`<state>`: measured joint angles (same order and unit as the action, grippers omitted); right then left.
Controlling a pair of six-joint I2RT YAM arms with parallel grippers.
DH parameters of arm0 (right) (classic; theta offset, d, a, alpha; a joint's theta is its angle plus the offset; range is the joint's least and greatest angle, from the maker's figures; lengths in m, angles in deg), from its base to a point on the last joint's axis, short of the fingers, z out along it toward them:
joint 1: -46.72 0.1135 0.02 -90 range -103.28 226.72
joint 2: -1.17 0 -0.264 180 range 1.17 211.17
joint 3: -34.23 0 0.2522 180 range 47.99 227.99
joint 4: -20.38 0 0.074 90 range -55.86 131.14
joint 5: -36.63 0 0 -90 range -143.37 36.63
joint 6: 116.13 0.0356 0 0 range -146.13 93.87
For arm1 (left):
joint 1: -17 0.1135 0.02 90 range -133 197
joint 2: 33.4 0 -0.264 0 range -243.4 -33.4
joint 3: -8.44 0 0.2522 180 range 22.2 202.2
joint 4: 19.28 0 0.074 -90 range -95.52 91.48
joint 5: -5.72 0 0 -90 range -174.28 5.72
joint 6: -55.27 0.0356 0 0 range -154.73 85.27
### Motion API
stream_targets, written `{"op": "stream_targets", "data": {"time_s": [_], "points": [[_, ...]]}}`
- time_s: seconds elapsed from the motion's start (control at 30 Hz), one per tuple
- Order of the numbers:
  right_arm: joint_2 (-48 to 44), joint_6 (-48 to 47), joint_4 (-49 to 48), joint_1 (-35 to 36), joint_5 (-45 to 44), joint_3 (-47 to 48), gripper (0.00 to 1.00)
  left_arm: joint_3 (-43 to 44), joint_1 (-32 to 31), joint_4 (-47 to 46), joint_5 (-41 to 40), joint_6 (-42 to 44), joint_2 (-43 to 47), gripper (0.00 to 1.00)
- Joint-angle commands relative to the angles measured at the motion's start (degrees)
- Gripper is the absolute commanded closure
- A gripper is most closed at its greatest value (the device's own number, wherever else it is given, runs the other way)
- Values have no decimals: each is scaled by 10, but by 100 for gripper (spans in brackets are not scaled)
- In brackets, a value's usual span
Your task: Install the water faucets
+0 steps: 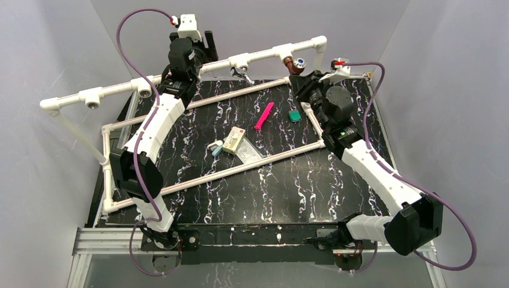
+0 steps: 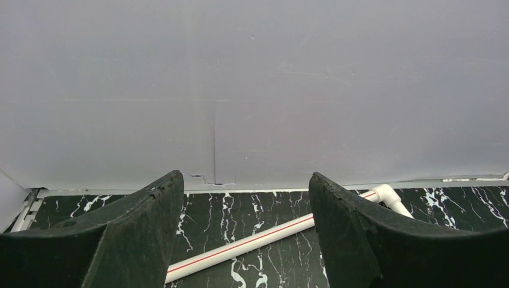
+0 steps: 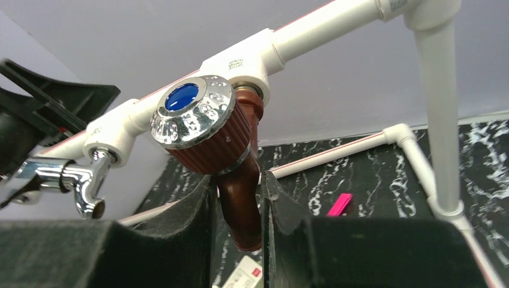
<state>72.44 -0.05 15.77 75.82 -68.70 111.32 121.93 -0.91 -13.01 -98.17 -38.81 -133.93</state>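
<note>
The right gripper [image 3: 238, 187] is clamping the bent spout of the reddish-brown faucet [image 3: 210, 138]. The spout is pointing down between the fingers, while the faucet's upper end is meeting a white tee socket [image 3: 246, 60] on the raised pipe just above. Further along that pipe, the silver faucet [image 3: 78, 183] is hanging from the next socket, apart from both grippers. The right wrist view is showing this grip. The top view is showing the left gripper [image 1: 208, 41] standing beyond the pipe. Its own wrist view is showing the jaws gaping, grasping nothing and facing the grey wall [image 2: 252, 90].
</note>
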Motion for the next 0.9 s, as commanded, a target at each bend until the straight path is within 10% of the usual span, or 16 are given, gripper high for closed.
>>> {"op": "stream_targets", "data": {"time_s": [0.0,0.87], "points": [[-14,190,-46,-32,-83,29,99,-42,-12,120,9,0,9,27],[-7,670,18,-100,7,-5,99,-41,-12,128,19,-10,14,26]]}}
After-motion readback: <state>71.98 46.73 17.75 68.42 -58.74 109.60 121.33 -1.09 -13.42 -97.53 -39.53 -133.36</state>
